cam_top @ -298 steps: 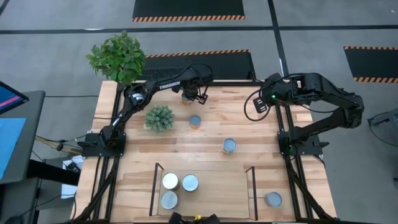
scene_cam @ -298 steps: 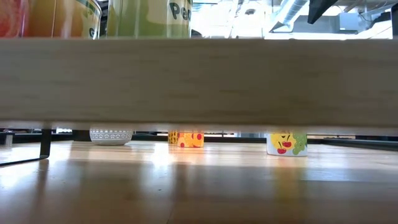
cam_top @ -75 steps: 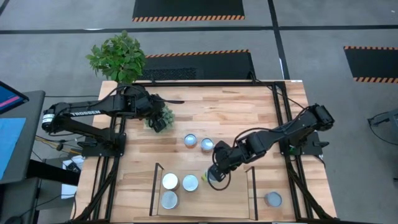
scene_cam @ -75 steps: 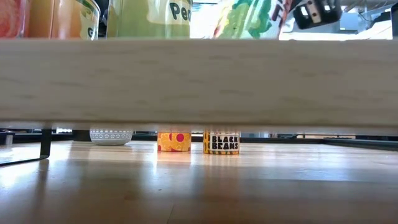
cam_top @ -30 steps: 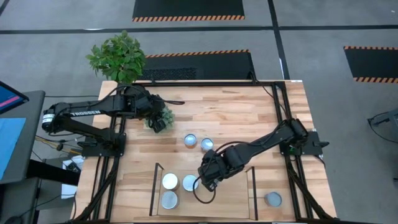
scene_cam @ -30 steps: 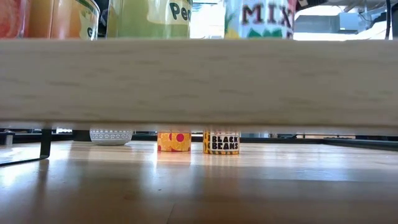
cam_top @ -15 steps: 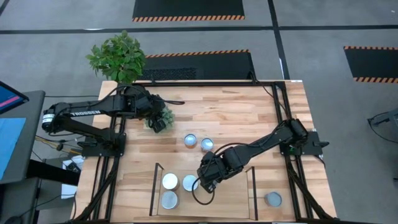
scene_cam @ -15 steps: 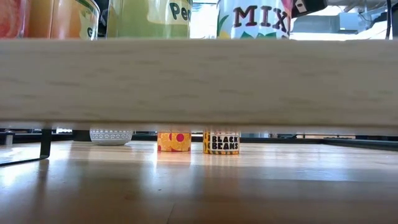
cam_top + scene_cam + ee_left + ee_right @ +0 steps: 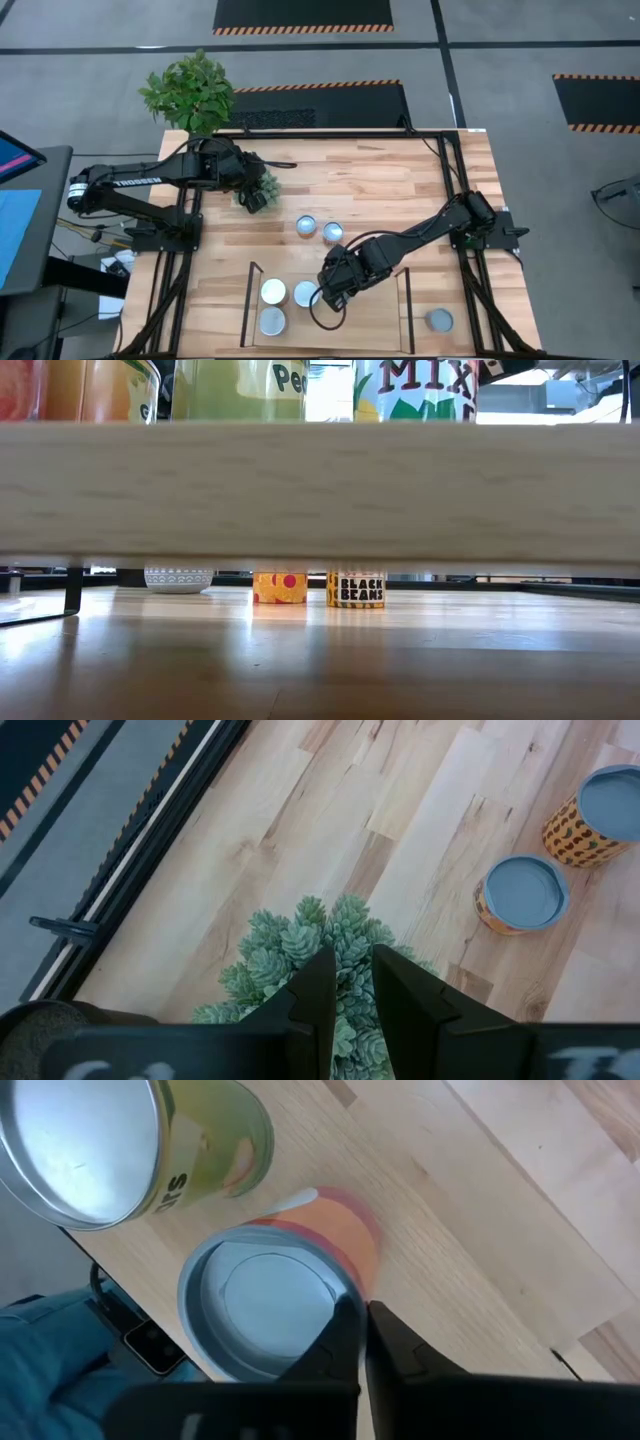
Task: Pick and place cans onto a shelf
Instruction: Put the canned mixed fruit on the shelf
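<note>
Reaching across the table from its right edge, the right gripper (image 9: 325,291) sits over the shelf (image 9: 365,320), which lies along the middle of the table's near edge. The high view shows three cans on this board: a white-topped can (image 9: 273,291), a second can (image 9: 305,293) just beside the gripper, and a third can (image 9: 272,321) closer to the table edge. The dark gripper covers whatever is under it.

The low view gives what the high view cannot. It shows the labels, with a can marked MIX (image 9: 415,388) standing on the board at the right of the row. All the cans on the board are cut off at the top, and the board fills most of the picture. Under it only an orange can (image 9: 280,587), a Black Beans can (image 9: 356,588) and a white pot (image 9: 178,579) can be seen, farther back on the table.

The right wrist view shows that arm's fingers (image 9: 395,1355) drawn together to a thin slit, with the tips at the rim of an orange-labelled can (image 9: 262,1305). That is the MIX can.

The left gripper (image 9: 254,197) waits near the left edge, over a small succulent (image 9: 265,183), with its fingers only narrowly apart. One more can (image 9: 437,320) stands alone near the right near corner, off the shelf.
</note>
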{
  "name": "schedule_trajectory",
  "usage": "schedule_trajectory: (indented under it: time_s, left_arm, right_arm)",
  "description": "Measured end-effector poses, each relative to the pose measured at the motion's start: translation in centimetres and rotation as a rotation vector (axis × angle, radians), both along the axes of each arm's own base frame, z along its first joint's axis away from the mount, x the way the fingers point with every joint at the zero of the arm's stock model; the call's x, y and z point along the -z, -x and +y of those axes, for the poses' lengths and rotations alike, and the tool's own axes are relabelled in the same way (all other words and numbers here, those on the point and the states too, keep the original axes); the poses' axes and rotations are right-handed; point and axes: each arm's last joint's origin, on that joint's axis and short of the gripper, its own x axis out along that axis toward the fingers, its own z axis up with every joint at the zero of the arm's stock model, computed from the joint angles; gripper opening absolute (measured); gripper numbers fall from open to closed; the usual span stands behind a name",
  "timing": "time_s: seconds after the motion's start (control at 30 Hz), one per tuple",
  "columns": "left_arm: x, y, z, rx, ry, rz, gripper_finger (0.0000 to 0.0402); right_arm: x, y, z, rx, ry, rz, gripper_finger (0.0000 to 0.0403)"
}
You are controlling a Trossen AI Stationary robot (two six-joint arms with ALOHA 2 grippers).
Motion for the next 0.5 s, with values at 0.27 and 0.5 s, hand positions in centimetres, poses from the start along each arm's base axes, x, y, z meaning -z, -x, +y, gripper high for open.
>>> schedule_trajectory:
  time_s: [0.27, 0.5]
  left_arm:
    - [0.0, 0.0, 0.0, 0.0, 0.0, 0.0, 0.0059]
    - [0.0, 0.0, 0.0, 0.0, 0.0, 0.0, 0.0059]
  right_arm:
    - [0.01, 0.0, 0.01, 0.0, -0.002, 0.0, 0.0039]
    - [-0.01, -0.05, 0.01, -0.005, -0.002, -0.006, 0.0058]
